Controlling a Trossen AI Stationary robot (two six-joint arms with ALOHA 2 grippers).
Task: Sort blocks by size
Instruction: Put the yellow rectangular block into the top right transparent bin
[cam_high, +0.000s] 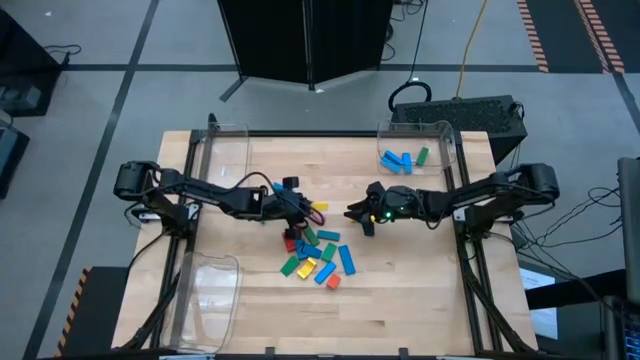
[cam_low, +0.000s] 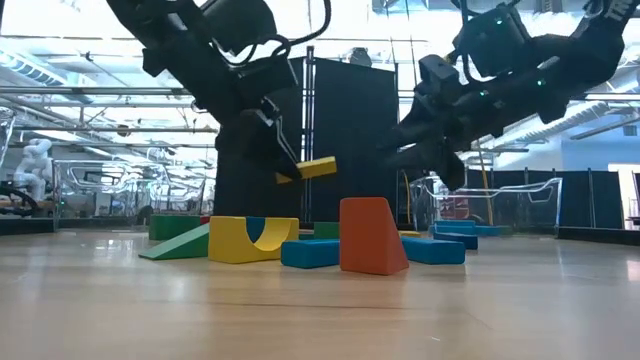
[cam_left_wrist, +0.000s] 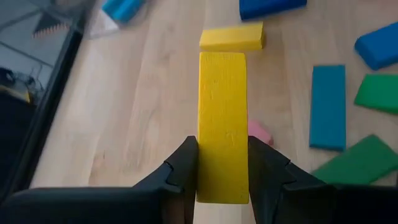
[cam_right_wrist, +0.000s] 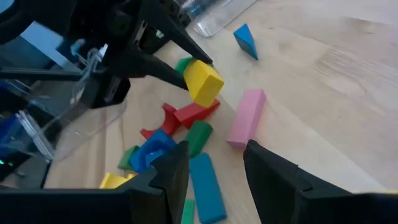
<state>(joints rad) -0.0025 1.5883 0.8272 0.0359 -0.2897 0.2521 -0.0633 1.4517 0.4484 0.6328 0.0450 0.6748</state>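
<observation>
High view shows the left gripper (cam_high: 296, 207) left of centre, its fingers (cam_left_wrist: 185, 163) clamped on a yellow block (cam_left_wrist: 222, 140) lifted above the loose blocks (cam_high: 318, 257). Right of it, the right gripper (cam_high: 356, 213) hangs with fingers (cam_right_wrist: 173, 167) apart.

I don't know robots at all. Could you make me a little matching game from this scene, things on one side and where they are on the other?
Things:
1. long yellow block
2. pink block
3. left hand
4. right hand

States or places:
A. open, holding nothing
B. lying flat on the table
C. lifted off the table
D. shut on a block

Pairs: 1-C, 2-B, 3-D, 4-A
</observation>
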